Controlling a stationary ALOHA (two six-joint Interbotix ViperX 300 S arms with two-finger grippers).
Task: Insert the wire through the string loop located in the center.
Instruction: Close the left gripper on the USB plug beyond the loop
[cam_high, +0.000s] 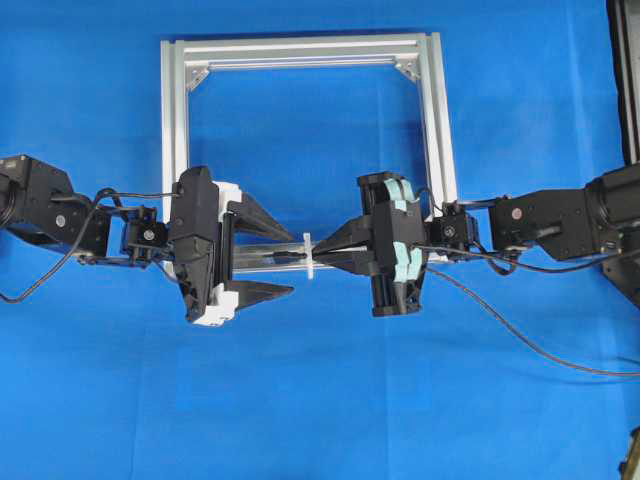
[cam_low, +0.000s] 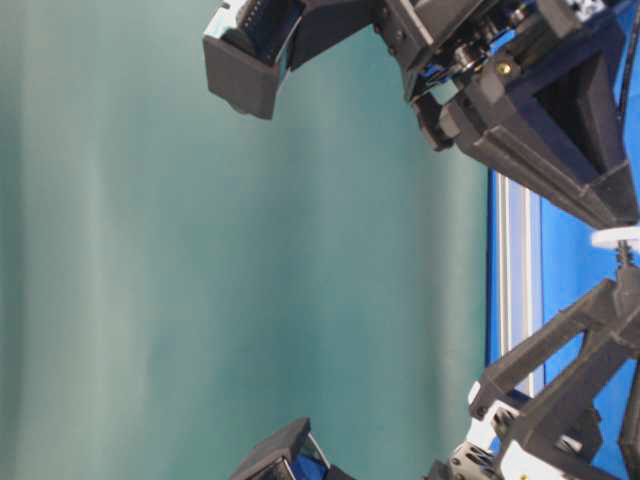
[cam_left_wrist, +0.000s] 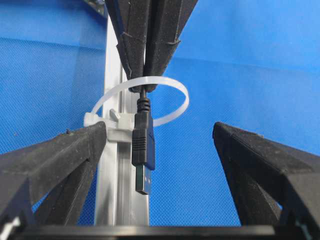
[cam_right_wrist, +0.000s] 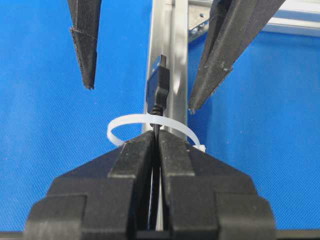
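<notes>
While the right tool (cam_right_wrist: 156, 142) stays out of the way of nothing — it is clamped on the wire (cam_left_wrist: 143, 145) just behind the plug — the plug end pokes through the string loop (cam_left_wrist: 145, 97) toward the left side. Loop stands over the near bar of the aluminium frame (cam_high: 175, 120), centre of the blue counter (cam_high: 320, 400). Plug body sits past the loop on the left arm's side, hanging free above the bar, touching nothing that I can see. Left tool (cam_left_wrist: 160, 150) spread wide, one finger each side of the plug, holding nothing.

Handling, as judgement: wire is light, thin and floppy, so it droops wherever unsupported; rest of it trails off to the right across the counter. Plug housing is the only stiff part, small moulded plastic with a bare metal tip, probably a bit slick. Best hold for the left tool looks like the flat sides of the black housing, not the metal tip and not the thin cable. Loop is thin springy plastic, easy to bend or snag, so any pull should run straight along the bar.
</notes>
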